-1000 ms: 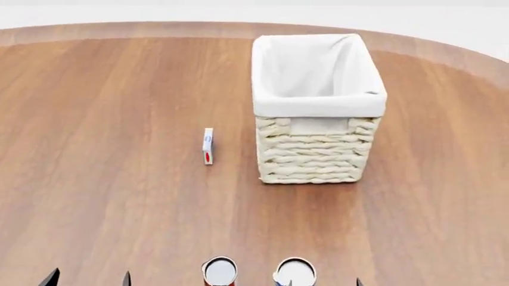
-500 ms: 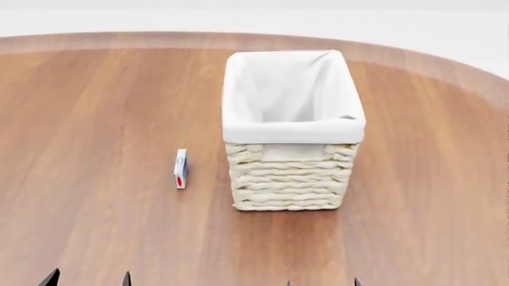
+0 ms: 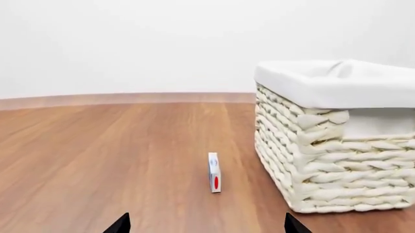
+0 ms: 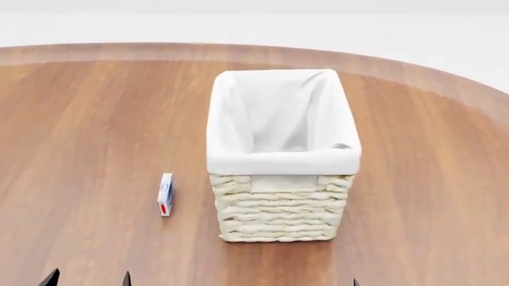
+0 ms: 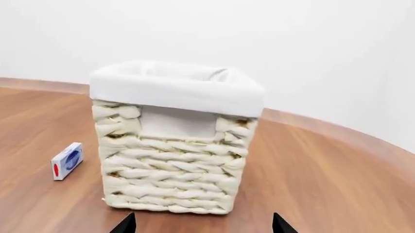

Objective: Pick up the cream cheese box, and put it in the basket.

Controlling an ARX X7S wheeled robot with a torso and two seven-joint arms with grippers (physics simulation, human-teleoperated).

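Left wrist view: brown wood table [image 3: 116,150], plain white wall behind; cream cheese box [image 3: 214,173] on edge at lower centre, near but apart from the wicker basket [image 3: 337,160] at right; left gripper [image 3: 206,225] tips at bottom edge spread wide, empty. Head view: round wood table [image 4: 87,137], basket [image 4: 278,214] centre, box [image 4: 165,194] lower left of it; both sit lower and more leftward than 0.5 s ago. Right wrist view: basket [image 5: 172,167] centre, box [image 5: 67,160] at left; right gripper [image 5: 202,224] tips apart, holding nothing.

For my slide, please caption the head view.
Small white box stands on wooden table, left of lined wicker basket.
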